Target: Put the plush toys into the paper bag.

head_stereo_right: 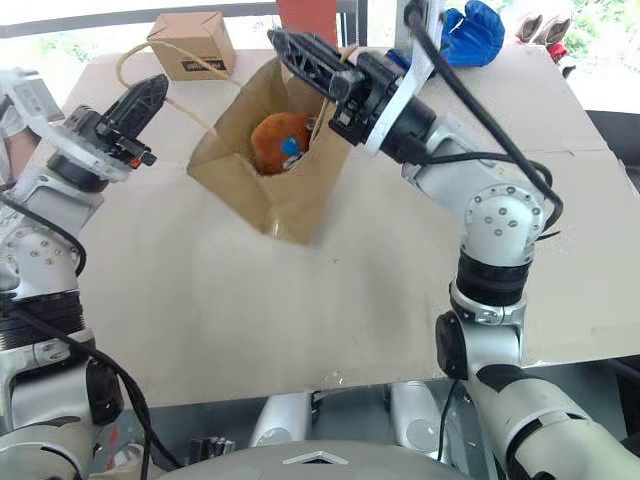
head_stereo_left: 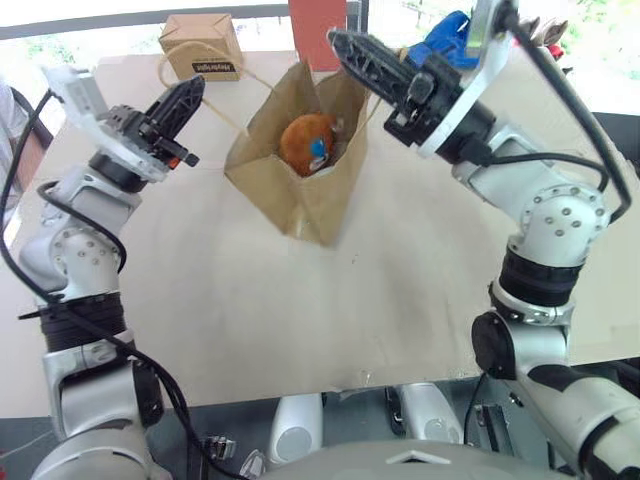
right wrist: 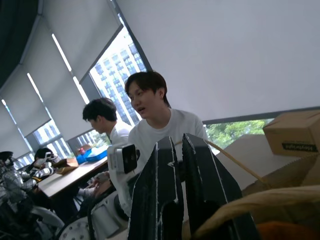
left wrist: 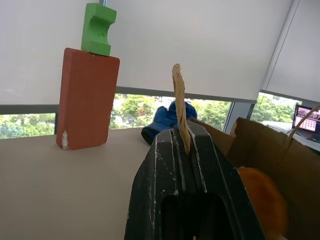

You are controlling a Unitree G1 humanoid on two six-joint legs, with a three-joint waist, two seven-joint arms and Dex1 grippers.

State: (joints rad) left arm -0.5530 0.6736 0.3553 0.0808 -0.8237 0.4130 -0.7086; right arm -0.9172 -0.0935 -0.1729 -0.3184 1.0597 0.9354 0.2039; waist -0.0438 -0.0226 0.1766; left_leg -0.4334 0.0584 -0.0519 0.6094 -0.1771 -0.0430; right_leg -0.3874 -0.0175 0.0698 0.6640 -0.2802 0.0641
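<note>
My left gripper [head_stereo_left: 195, 92] is clenched on one twisted cord handle [left wrist: 179, 100] of the paper bag [head_stereo_left: 300, 190], the cord poking up between its fingers. My right gripper [head_stereo_left: 343, 45] is clenched too, at the bag's far rim; whether it pinches the other handle [right wrist: 240, 167] I cannot tell, since the fingers cover the spot. The orange-brown plush toy [head_stereo_left: 305, 140] sits inside the open bag, partly hidden by the near wall, with a small blue patch on it that I cannot make out. The bag hangs above the pale tan counter [head_stereo_left: 300, 320]. At the far edge sit a small printed cardboard box [head_stereo_left: 202, 45], a red block [left wrist: 87, 97] with a green piece [left wrist: 98, 27] on top, and a blue boxing glove [head_stereo_right: 475, 30], partly behind my right arm. Beyond are windows with drawn blinds and two seated people [right wrist: 155, 125].
</note>
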